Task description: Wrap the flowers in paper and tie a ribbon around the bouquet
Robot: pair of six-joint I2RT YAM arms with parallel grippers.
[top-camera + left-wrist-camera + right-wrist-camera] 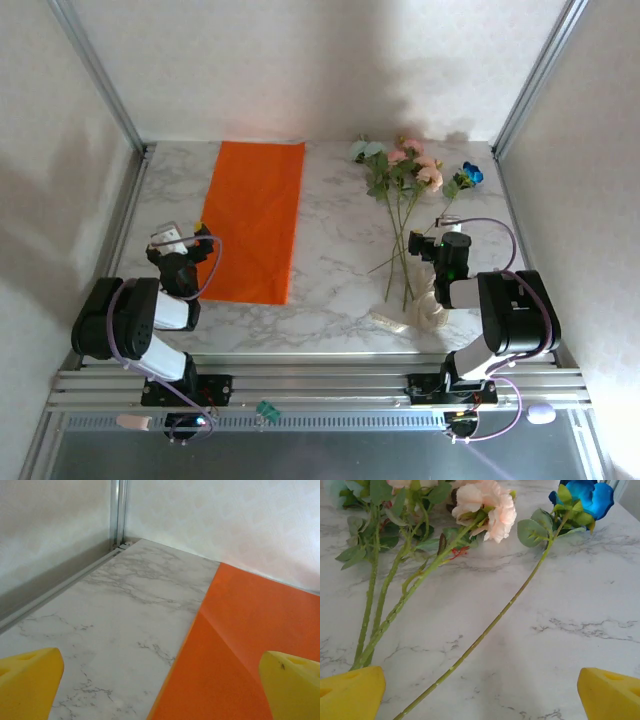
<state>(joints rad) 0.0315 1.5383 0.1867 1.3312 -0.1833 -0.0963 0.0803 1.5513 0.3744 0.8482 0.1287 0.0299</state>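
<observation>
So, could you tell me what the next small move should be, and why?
Probably lower the right tool onto the stems of the flowers and close. It hangs open over them, holding nothing, and the flowers lie loose, well apart from the paper, so they need carrying across first.

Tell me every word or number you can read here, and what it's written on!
No readable text anywhere.
Bright orange rectangular paper sheet: blank.
White marble-patterned table top: grey veins only.
Pink, white and blue artificial flowers: no tags.
Black left robot arm and black right robot arm: any marks too small to read.
</observation>
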